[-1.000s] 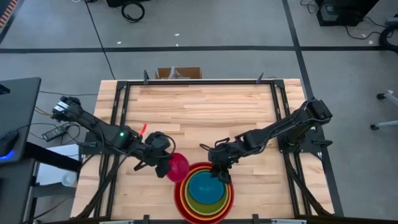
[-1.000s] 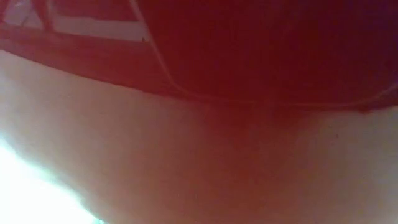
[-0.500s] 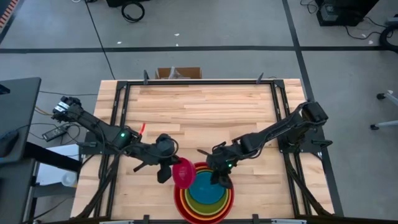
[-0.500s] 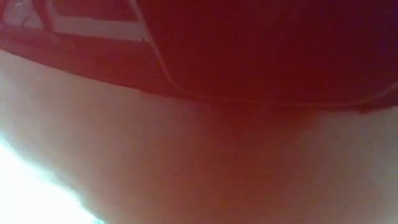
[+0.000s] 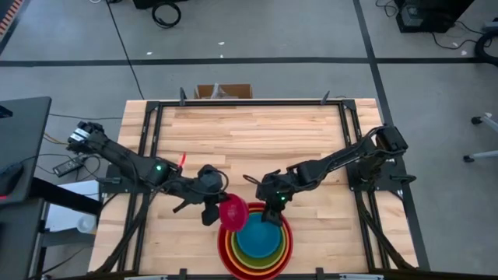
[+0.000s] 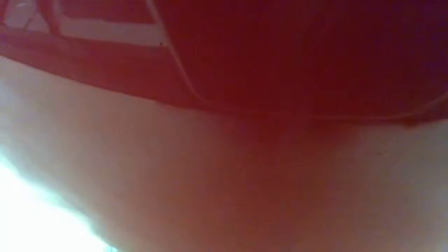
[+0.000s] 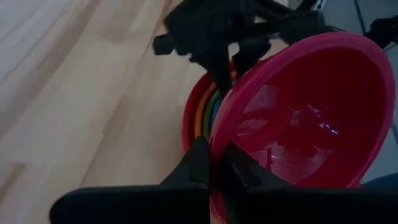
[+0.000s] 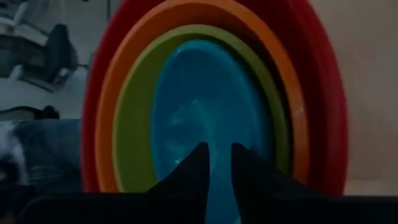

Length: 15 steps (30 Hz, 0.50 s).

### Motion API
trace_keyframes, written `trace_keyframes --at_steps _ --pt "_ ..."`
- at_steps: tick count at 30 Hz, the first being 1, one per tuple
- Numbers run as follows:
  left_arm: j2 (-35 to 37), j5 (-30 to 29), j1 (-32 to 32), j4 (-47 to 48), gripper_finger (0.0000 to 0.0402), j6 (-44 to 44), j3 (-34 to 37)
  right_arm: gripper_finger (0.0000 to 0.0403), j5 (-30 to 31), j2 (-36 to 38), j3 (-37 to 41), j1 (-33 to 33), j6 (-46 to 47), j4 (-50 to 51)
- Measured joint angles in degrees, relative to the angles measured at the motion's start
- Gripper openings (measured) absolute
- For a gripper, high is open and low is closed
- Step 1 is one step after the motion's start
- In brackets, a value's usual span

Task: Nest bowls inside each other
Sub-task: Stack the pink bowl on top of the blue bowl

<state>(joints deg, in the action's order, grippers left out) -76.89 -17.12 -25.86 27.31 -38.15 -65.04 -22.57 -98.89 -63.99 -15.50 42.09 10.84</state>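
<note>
The red (image 5: 223, 247), orange (image 5: 230, 250), olive-green (image 5: 236, 247) and blue (image 5: 259, 241) bowls sit nested near the table's front edge; the red wall (image 6: 280, 56) fills the upper part of the low view. The small magenta-pink bowl (image 5: 233, 211) hangs tilted over the stack's far left rim, with my left gripper (image 5: 213, 210) shut on it. My right gripper (image 5: 272, 210) stands over the stack's far rim. Its fingers (image 8: 196, 165) are a narrow gap apart, and the blue bowl (image 8: 205, 106) shows between them. My left gripper pinches the pink bowl's rim (image 7: 216, 146), one finger inside the bowl and one outside. It comes from the table's left, slanting down. The bowl is lifted clear and tipped up on its edge, its hollow (image 7: 305, 112) facing the wrist camera. Of my right gripper, I cannot tell whether it touches the bowls.
The wooden tabletop (image 5: 249, 140) lies bare behind the stack, framed by black rails (image 5: 152, 140). A cardboard box (image 5: 223, 91) sits beyond the far edge. A dark desk (image 5: 19, 148) stands off to the left.
My left gripper has carried the pink bowl toward the table's right, from beside the stack to over its far left rim, rolling so the bowl has turned. My right gripper has turned slightly but stayed over the stack's far rim.
</note>
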Motion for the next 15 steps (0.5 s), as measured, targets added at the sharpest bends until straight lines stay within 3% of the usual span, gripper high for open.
trace_keyframes --at_steps 3,6,12,15 --pt "-2.4 0.4 0.1 -1.4 0.0011 0.1 0.1 0.0073 -2.1 0.5 -0.7 0.2 1.0 -0.4" --pt "-5.5 3.4 0.2 -5.8 0.0011 2.0 0.1 0.0073 -0.3 3.1 -1.9 0.6 3.6 1.0" --pt "-14.0 5.4 0.4 -0.2 0.0011 3.8 -6.5 0.0073 18.8 12.4 -4.4 2.1 8.3 15.7" --pt "-18.3 5.4 1.1 3.9 0.0011 6.8 -10.7 0.0073 23.5 16.1 -4.6 3.1 9.2 17.6"
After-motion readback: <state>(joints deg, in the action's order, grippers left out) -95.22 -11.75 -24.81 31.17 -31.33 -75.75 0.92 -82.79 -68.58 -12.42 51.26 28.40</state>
